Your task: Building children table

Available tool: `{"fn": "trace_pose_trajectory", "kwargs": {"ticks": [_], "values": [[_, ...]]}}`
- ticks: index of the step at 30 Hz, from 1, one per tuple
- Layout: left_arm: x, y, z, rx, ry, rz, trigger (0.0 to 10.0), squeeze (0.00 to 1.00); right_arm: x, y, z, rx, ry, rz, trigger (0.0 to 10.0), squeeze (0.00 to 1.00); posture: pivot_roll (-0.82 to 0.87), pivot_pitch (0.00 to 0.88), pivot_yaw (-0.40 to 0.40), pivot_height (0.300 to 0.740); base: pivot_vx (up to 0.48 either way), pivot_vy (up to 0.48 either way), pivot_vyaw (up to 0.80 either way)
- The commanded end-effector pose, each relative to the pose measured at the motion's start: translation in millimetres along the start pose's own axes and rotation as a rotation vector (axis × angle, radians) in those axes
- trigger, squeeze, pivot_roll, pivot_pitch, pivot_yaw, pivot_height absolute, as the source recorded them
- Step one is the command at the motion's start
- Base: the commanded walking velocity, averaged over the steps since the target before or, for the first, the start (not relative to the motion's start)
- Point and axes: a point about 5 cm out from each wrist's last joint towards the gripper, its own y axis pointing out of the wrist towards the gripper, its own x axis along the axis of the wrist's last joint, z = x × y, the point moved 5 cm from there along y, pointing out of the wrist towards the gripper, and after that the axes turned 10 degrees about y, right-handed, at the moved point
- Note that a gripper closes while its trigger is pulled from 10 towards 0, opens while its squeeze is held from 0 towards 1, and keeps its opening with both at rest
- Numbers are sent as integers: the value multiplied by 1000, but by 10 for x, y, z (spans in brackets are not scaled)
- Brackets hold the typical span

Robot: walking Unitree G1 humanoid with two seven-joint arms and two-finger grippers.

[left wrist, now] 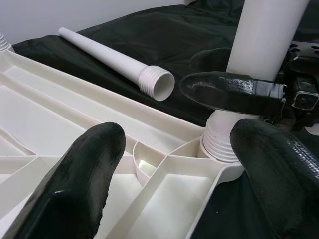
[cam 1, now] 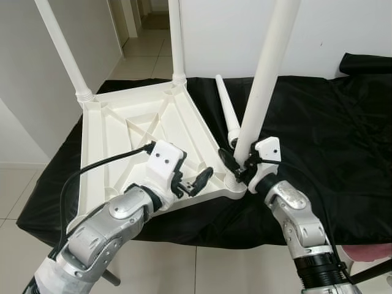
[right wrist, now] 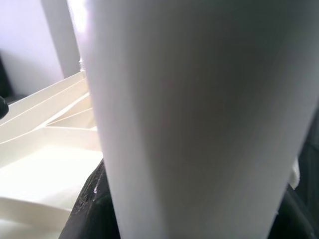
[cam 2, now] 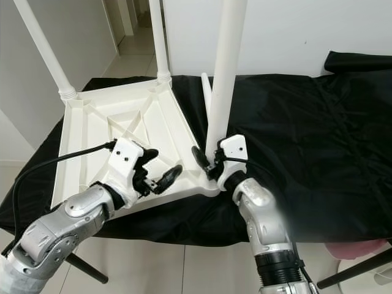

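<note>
A white plastic table top (cam 1: 122, 122) lies upside down on a black cloth (cam 1: 331, 135). Two white legs (cam 1: 61, 49) (cam 1: 176, 37) stand in its far corners. A third leg (cam 1: 266, 79) stands slightly tilted in the near right corner socket (left wrist: 219, 144), and my right gripper (cam 1: 239, 162) is shut on its lower end. My left gripper (cam 1: 197, 182) hovers open over the ribbed underside just left of that corner, its fingers (left wrist: 79, 184) spread wide. A loose leg (cam 1: 226, 110) lies on the cloth beyond the corner, threaded end toward me.
The cloth-covered surface ends just in front of the table top, with tiled floor (cam 1: 214, 269) below. A white wall runs behind and a doorway (cam 1: 144, 24) opens at the far left. A pink object (cam 1: 367, 251) sits at the lower right.
</note>
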Motion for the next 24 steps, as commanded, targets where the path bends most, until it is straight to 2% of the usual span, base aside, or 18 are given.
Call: {"fn": "trace_pose_trajectory", "kwargs": {"ticks": [1, 4, 5, 8, 10, 14, 16, 20, 24], "values": [[49, -27, -213, -201, 21, -27, 10000, 0, -352, -78, -24, -59, 57, 119, 10000, 0, 40, 46, 88, 740, 0, 0, 0], [48, -29, -221, -199, 17, -27, 10000, 0, -282, -61, 65, -150, 94, 61, 10000, 0, 40, 46, 88, 740, 0, 0, 0], [48, -29, -221, -199, 17, -27, 10000, 0, -282, -61, 65, -150, 94, 61, 10000, 0, 40, 46, 88, 740, 0, 0, 0], [45, -29, -234, -200, 14, -28, 10000, 0, -272, -53, 107, -275, 140, 36, 10000, 0, 40, 41, 74, 740, 0, 0, 0], [44, -29, -238, -200, 13, -29, 10000, 0, -265, -50, 120, -304, 146, 27, 10000, 0, 40, 41, 74, 740, 0, 0, 0], [44, -14, -262, -202, 8, -34, 10000, 0, -253, -39, 45, -508, 147, 7, 10000, 0, 38, 34, 57, 740, 0, 0, 0], [44, -14, -262, -202, 8, -34, 10000, 0, -253, -39, 45, -508, 147, 7, 10000, 0, 38, 34, 57, 740, 0, 0, 0], [50, -7, -260, -199, 9, -37, 10000, 0, -188, -33, 24, -584, 152, -24, 10000, 0, 38, 38, 53, 740, 0, 0, 0], [53, -5, -256, -196, 5, -39, 10000, 0, -150, -36, 22, -589, 145, -37, 10000, 0, 32, 39, 55, 740, 0, 0, 0]]}}
